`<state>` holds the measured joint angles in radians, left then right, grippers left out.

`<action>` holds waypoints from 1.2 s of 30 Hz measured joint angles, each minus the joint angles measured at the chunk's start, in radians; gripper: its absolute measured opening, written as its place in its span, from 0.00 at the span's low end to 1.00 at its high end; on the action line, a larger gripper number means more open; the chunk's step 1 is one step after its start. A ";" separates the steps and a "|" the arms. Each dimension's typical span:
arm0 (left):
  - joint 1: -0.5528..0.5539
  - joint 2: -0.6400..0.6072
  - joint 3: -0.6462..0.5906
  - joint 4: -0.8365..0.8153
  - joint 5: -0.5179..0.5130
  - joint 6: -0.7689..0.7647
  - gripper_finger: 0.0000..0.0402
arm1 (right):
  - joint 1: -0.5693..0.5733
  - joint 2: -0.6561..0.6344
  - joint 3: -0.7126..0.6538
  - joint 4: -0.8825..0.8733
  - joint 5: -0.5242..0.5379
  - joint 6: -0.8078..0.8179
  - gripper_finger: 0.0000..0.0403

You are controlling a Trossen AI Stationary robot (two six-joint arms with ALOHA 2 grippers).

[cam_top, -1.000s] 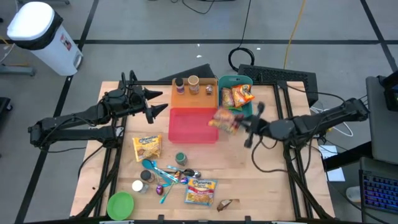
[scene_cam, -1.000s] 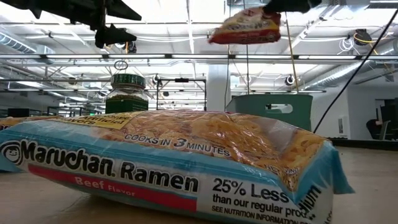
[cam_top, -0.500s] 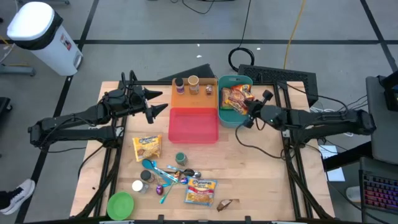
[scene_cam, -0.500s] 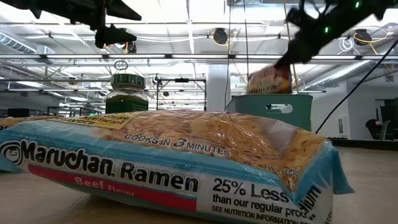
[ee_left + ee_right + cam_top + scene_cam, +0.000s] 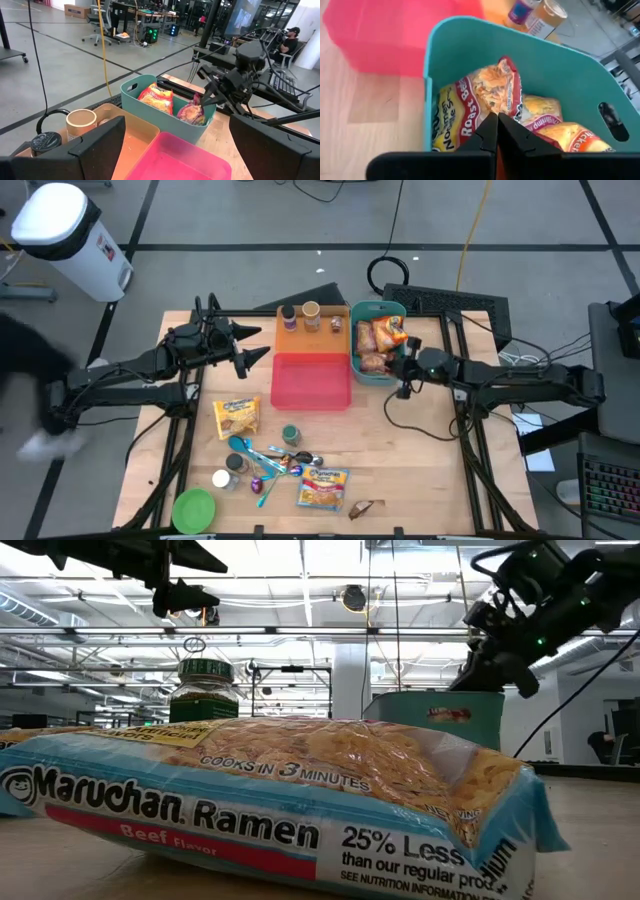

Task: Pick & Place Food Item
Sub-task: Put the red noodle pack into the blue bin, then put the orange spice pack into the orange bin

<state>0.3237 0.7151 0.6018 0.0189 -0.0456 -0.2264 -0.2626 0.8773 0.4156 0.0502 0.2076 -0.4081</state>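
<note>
A ramen pack [image 5: 480, 105] printed "Roast Beef" stands inside the teal bin [image 5: 445, 60], against its wall and beside two other packs [image 5: 540, 117]. My right gripper [image 5: 496, 120] is shut on it; in the high view it hovers at the bin's right rim [image 5: 392, 360]. My left gripper [image 5: 258, 343] waits open and level above the table's far left, touching nothing. In the left wrist view the held pack [image 5: 192, 114] pokes above the teal bin [image 5: 150, 107]. My right gripper pinches the pack's upper edge [image 5: 489, 109] between its two fingers. It comes slanting down from the table's right side. The pack stands tilted with its lower end down inside the teal bin; whether that end touches the bin's floor is hidden.
A pink bin [image 5: 310, 380] sits left of the teal one, with an orange tray [image 5: 312, 330] of jars behind it. Two more ramen packs [image 5: 237, 417] [image 5: 322, 487], spoons, a jar [image 5: 290, 436] and a green lid [image 5: 193, 508] lie nearer the front.
My right gripper has carried the ramen pack from above the pink bin's right edge toward the teal bin and down, rolling as it went. The pack, first high and clear, has sunk into the teal bin. The gripper stays shut.
</note>
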 joint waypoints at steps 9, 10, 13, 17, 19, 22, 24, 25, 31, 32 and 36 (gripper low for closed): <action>0.000 0.000 0.000 0.000 0.000 0.000 0.90 | 0.000 0.000 -0.069 0.193 0.001 0.003 0.13; 0.000 0.000 0.000 0.000 0.000 0.000 0.90 | 0.000 0.000 -0.069 0.196 0.001 0.007 0.16; 0.000 0.000 0.000 0.000 0.000 -0.019 0.90 | 0.000 0.000 -0.070 0.212 0.008 0.029 0.28; 0.000 0.000 0.000 0.000 0.000 -0.022 0.90 | 0.024 -0.002 -0.071 0.261 0.031 0.029 0.41; 0.000 0.000 0.000 0.000 0.000 -0.021 0.90 | 0.053 -0.009 -0.071 0.308 0.028 0.030 0.46; 0.000 0.000 0.000 0.000 0.000 -0.022 0.90 | 0.115 -0.025 -0.071 0.394 0.027 0.061 0.51; 0.000 0.000 0.000 0.000 0.000 -0.021 0.90 | 0.167 -0.041 -0.071 0.439 0.026 0.101 0.54; 0.000 0.000 0.000 0.000 0.000 -0.021 0.90 | 0.194 -0.048 -0.071 0.459 0.024 0.120 0.55; 0.000 0.000 0.000 0.000 0.000 -0.021 0.90 | 0.438 -0.046 -0.035 0.429 0.014 0.161 0.58; 0.000 0.000 0.000 0.001 0.000 -0.021 0.90 | 0.490 -0.033 -0.012 0.398 0.036 0.173 0.58; 0.000 0.000 0.000 0.006 0.000 -0.021 0.90 | 0.695 0.040 0.110 0.203 0.103 0.243 0.58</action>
<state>0.3237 0.7151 0.6018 0.0246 -0.0460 -0.2478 0.4325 0.9172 0.5258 0.2533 0.3105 -0.1654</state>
